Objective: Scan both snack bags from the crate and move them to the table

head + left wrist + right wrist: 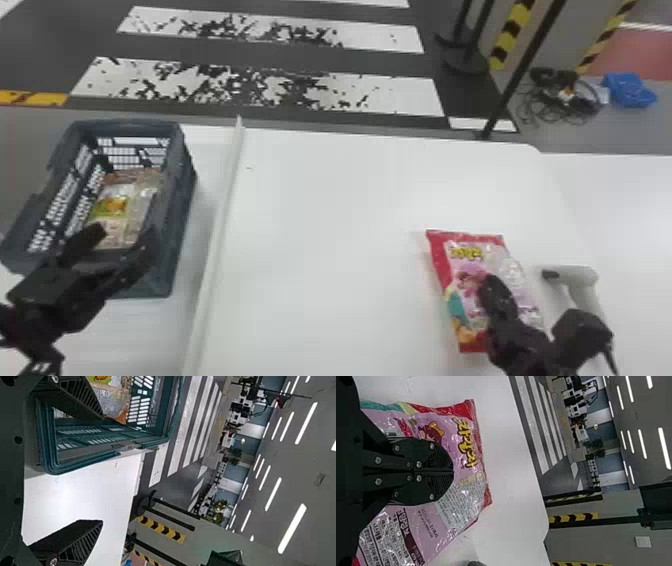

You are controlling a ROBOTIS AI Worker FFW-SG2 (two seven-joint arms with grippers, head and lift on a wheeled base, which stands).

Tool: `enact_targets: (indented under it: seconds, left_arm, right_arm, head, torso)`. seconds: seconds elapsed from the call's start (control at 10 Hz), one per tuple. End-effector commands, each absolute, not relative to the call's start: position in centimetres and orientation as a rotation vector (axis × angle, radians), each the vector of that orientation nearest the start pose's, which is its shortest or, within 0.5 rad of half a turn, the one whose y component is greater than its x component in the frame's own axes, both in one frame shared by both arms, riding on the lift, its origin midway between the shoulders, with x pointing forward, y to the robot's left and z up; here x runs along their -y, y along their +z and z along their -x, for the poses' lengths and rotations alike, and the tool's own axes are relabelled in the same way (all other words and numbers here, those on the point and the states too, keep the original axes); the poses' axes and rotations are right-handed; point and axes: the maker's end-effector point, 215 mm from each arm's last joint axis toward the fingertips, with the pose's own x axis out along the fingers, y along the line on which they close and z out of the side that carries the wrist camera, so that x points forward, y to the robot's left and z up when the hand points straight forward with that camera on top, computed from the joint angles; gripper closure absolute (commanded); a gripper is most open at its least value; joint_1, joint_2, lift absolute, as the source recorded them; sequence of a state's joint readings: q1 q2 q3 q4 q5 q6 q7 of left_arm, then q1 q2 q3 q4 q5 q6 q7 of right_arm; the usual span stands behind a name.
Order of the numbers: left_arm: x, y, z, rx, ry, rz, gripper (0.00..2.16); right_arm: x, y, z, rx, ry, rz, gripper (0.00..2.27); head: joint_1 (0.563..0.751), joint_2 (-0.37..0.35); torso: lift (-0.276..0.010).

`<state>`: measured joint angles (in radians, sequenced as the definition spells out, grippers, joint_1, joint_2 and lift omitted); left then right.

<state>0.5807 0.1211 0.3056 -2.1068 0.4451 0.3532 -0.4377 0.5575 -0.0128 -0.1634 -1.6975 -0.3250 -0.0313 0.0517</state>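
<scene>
The left tool [123,236] hangs with fingers spread wide, the right tool [492,286] with fingers together.

1. The crate [184,215] stands on the table [350,200] and serves as the reference point.
2. One snack bag [112,207] lies inside the crate.
3. A raised strip [220,235] runs just to the crate's right.
4. The other snack bag [455,250] lies on the table, well to the crate's right.
5. A handheld scanner [582,275] lies farther right of the crate.
6. Floor stripes [390,97] extend beyond the crate.
</scene>
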Motion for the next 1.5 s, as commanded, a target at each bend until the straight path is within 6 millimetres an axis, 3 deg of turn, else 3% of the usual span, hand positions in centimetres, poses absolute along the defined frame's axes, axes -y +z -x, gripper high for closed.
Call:
enact_targets:
  seconds: [0.0, 0.4, 0.5, 0.6, 0.7, 0.9, 1.0, 1.1, 1.2, 1.3, 1.4]
  left_arm:
    - [-28.4, -38.9, -39.8, -0.272, -0.268, 0.281, 0.07]
    - [-28.8, -38.6, -39.8, -0.240, -0.259, 0.281, 0.07]
    - [-28.7, -38.1, -40.0, -0.225, -0.260, 0.279, 0.07]
    - [-28.6, -38.1, -40.0, -0.224, -0.263, 0.277, 0.07]
    - [-28.6, -37.8, -40.0, -0.219, -0.266, 0.275, 0.07]
    - [-28.4, -37.3, -40.1, -0.211, -0.269, 0.272, 0.07]
    - [-28.3, -37.3, -40.1, -0.212, -0.272, 0.273, 0.07]
    - [-28.3, -37.3, -40.1, -0.212, -0.274, 0.272, 0.07]
    - [-28.3, -37.2, -40.1, -0.210, -0.277, 0.271, 0.07]
    - [-28.7, -37.3, -39.8, -0.210, -0.274, 0.281, 0.07]
    - [-29.3, -37.2, -39.9, -0.198, -0.264, 0.283, 0.07]
  right_arm:
    - [30.6, -53.2, -36.6, -0.365, -0.159, -0.242, 2.25]
    - [29.5, -53.8, -33.7, -0.391, -0.230, -0.232, 2.25]
    - [29.9, -52.6, -33.3, -0.375, -0.274, -0.232, 2.25]
    - [30.5, -50.0, -33.5, -0.321, -0.300, -0.233, 2.12]
    - [31.2, -46.7, -33.7, -0.257, -0.333, -0.234, 1.71]
    - [32.3, -40.0, -33.4, -0.118, -0.351, -0.231, 0.11]
    - [33.0, -37.6, -33.3, -0.077, -0.350, -0.203, 0.04]
    - [34.1, -36.4, -33.4, -0.060, -0.349, -0.131, 0.04]
    - [36.0, -36.1, -33.3, -0.059, -0.331, -0.099, 0.04]
    - [37.7, -38.0, -33.1, -0.123, -0.269, -0.107, 0.05]
    - [38.3, -41.8, -32.8, -0.245, -0.162, -0.129, 0.07]
  head:
    - [0.695, -0.062]
    - [0.695, -0.021]
    - [0.695, -0.017]
    - [0.695, -0.021]
    - [0.695, -0.028]
    - [0.695, -0.046]
    - [0.695, -0.053]
    - [0.695, -0.064]
    - [0.695, -0.079]
    - [0.695, -0.096]
    - [0.695, -0.103]
  torso:
    - [-0.087]
    - [-0.087]
    - [-0.087]
    - [-0.087]
    - [-0.087]
    - [-0.087]
    - [-0.087]
    - [-0.087]
    - [-0.087]
    - [-0.087]
    - [-0.087]
